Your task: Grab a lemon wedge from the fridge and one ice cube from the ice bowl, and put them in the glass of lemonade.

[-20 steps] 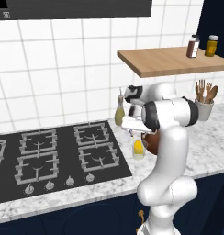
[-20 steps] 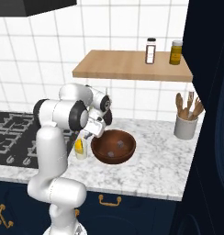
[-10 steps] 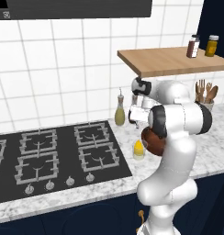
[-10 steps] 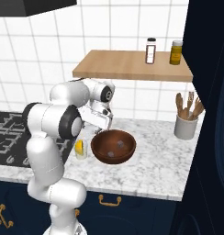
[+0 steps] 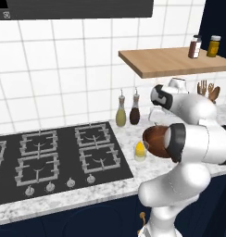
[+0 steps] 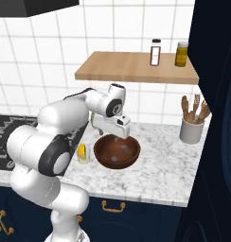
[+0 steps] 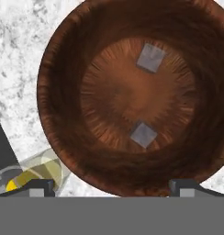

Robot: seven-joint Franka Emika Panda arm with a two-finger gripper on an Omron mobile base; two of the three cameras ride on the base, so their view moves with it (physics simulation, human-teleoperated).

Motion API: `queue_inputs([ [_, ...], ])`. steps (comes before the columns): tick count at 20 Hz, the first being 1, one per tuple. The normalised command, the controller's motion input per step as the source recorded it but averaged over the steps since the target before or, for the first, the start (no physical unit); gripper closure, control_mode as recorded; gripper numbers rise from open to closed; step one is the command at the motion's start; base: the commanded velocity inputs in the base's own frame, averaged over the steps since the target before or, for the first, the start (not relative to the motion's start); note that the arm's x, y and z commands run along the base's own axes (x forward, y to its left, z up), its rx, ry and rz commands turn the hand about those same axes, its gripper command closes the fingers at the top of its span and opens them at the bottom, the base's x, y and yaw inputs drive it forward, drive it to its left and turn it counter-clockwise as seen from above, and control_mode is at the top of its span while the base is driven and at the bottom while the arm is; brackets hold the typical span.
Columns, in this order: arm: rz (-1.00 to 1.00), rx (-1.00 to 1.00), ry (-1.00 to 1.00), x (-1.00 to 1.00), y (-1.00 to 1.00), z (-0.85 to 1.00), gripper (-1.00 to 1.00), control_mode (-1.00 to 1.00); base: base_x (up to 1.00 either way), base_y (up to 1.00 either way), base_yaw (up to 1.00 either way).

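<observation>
Lemonade glass stands on the marble counter, just left of the brown bowl and near the right edge of the black stove; it is a short clear tumbler with pale yellow liquid. Above the bowl hangs the gripper, its jaws wide apart and holding nothing.

From the hand view the bowl is round, with a wood-like grain running out from the centre, and two pale grey ice cubes lie on its bottom, well apart from each other. This view also shows a bright yellow bit inside the glass, at its near rim; I cannot tell for sure what it is. The two finger tips stand far apart at the bottom.

In the left base view, two slim bottles, one yellow-green and one dark, stand against the white tiled wall behind the glass. In the right base view, a grey pot with wooden utensils stands to the far right, and two jars stand on a wooden shelf. No writing can be read.
</observation>
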Motion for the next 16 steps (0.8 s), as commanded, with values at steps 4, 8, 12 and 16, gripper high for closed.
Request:
queue_inputs([
  [4,0.00,-0.01,-0.02,0.19,-0.09,-0.09,-1.00,-1.00,0.00,0.00,0.00],
  [8,0.03,-0.07,0.00,0.55,-0.52,-0.37,-1.00,-1.00,0.00,0.00,0.00],
  [12,0.00,-0.08,0.00,0.37,-0.35,-0.38,-1.00,-1.00,0.00,0.00,0.00],
  [16,0.00,-0.06,0.00,0.36,-0.02,-0.43,-1.00,-1.00,0.00,0.00,0.00],
])
